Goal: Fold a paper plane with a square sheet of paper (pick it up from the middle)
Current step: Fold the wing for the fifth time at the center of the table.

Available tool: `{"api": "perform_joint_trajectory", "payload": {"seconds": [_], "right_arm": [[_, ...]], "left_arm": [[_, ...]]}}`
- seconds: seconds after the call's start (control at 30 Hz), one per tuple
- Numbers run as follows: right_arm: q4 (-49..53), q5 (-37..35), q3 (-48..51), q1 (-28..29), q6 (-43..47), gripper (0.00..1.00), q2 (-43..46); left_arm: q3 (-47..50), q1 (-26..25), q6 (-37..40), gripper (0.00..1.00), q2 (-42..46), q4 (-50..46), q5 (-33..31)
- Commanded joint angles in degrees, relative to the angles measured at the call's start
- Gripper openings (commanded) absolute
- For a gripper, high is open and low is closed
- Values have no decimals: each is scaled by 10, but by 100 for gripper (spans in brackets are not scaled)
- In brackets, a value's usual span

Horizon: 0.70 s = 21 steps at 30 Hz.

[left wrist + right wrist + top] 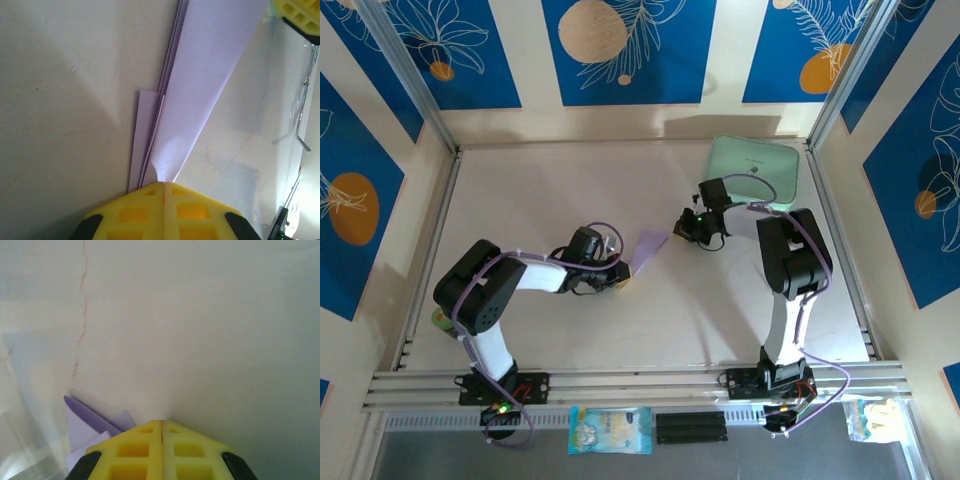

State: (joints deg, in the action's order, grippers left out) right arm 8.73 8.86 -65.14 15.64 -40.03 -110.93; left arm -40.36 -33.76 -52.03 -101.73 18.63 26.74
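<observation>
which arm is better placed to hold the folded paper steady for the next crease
Left, likely: the left fingers are shut on one end of the folded paper; the right fingers are shut empty, paper beside them.

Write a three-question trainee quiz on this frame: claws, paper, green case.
1. True or false: the left claw is shut on the folded pale lilac paper sheet.
2. Where on the cream table does the mint-green rounded case lie in the top view? A) far right corner; B) near left corner; C) centre.
3. Fill in: the right claw is ____ (open or shut), with the paper beside it, not between its fingers.
Key: 1 true; 2 A; 3 shut.
</observation>
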Motion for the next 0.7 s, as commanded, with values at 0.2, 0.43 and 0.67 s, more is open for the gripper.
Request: {"api": "perform_joint_trajectory", "payload": {"seconds": [0.2,0.43,0.67], "right_arm": [[11,16,37,78,9,0,98],[-20,71,18,126,-17,0,36],[-11,84,-4,124,-15,0,-27]], "left_arm": [[3,-1,13,0,-15,-106,-1],[-3,-1,14,0,-7,-104,1],[-9,-1,14,0,4,-86,13]]}}
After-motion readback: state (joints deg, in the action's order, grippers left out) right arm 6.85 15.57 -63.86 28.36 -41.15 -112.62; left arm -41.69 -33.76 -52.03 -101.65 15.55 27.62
